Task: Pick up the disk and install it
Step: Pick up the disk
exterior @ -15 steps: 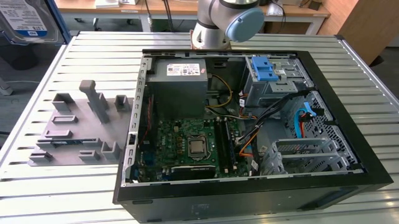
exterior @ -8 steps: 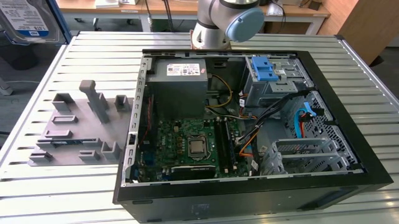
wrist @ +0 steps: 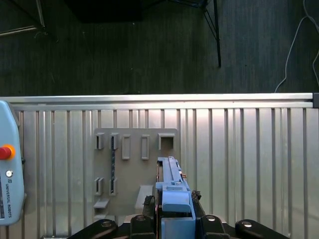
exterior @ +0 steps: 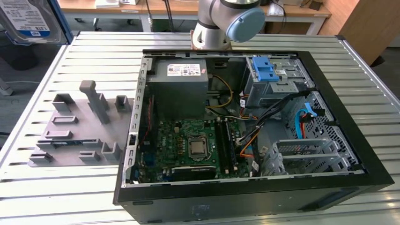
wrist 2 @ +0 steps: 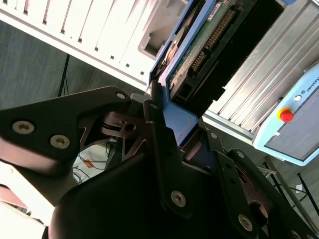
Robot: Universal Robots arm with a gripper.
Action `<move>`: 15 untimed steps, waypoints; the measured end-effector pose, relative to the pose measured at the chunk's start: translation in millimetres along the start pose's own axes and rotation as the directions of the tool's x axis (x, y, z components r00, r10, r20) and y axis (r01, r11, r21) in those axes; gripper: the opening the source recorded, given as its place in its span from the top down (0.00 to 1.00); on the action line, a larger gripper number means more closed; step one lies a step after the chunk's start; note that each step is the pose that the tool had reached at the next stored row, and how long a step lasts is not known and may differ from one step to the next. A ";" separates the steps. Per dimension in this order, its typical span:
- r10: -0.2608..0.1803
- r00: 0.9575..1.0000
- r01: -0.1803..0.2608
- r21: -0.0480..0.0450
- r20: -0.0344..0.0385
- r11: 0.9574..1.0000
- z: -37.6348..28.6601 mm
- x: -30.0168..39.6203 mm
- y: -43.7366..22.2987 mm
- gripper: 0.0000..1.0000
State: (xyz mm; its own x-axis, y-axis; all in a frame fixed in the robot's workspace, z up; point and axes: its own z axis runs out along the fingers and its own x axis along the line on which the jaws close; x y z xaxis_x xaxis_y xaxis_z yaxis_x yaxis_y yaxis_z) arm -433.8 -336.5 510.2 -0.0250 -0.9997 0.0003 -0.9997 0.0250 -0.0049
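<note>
The disk (exterior: 28,21) hangs high at the exterior view's upper left corner, its blue-and-white label facing the camera and a blue bracket around it. In both wrist views I see it edge-on: the blue carrier (wrist: 172,191) rises between my black fingers, with the green circuit board side (wrist 2: 199,50) showing in the second. My gripper (wrist 2: 177,122) is shut on the carrier's end, well above the slatted table. The gripper (wrist: 172,221) sits over the grey fixture plate (wrist: 129,164).
An open computer case (exterior: 350,154) lies on the table, with a grey drive cage and blue latch (exterior: 265,70), a power supply (exterior: 181,77) and the motherboard (exterior: 187,145). The grey fixture plate (exterior: 75,126) lies at the exterior view's left. A teach pendant (wrist: 7,174) rests on the table.
</note>
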 end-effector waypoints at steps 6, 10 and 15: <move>0.000 1.000 0.000 0.000 0.000 1.000 0.0 -0.1 -2.0 0.64; 0.000 1.000 0.000 0.000 0.000 1.000 0.0 -0.1 -4.2 0.64; 0.000 1.000 0.000 0.000 0.000 1.000 0.1 -0.2 -6.7 0.64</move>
State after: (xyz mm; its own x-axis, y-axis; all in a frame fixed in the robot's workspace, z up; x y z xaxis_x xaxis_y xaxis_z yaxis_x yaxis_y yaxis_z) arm -427.1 -336.5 510.1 -0.0250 -0.9997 0.0003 -0.9997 0.0250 -0.0050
